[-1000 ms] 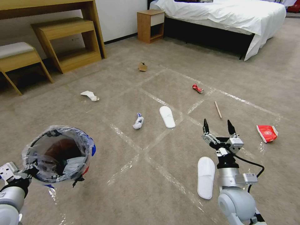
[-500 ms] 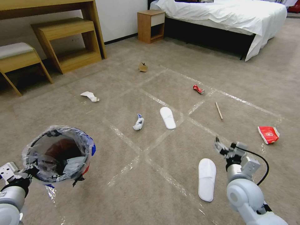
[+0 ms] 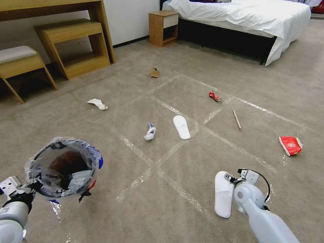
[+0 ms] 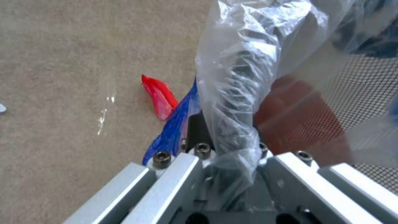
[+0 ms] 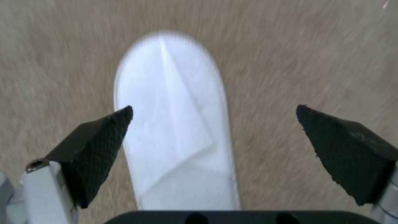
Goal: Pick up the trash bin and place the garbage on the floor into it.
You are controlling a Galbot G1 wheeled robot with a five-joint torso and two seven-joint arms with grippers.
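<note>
The left tool (image 4: 226,174) is pinching the rim of the trash bin (image 3: 64,167), holding it off the floor (image 3: 162,209) at the robot's left. The right tool (image 5: 213,133) is hovering over the near white slipper (image 3: 223,193), fingers (image 5: 93,140) spread wide and clear of it. Other garbage (a second slipper (image 3: 181,127), a red wrapper (image 3: 290,145), a crushed can (image 3: 214,96)) is lying farther out on the carpet.

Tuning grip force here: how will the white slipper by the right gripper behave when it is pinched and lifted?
The near slipper looks thin, flat and creased, so it will probably flop and feel light. The open right gripper hangs over it; the fabric will likely bunch rather than slip.
</note>
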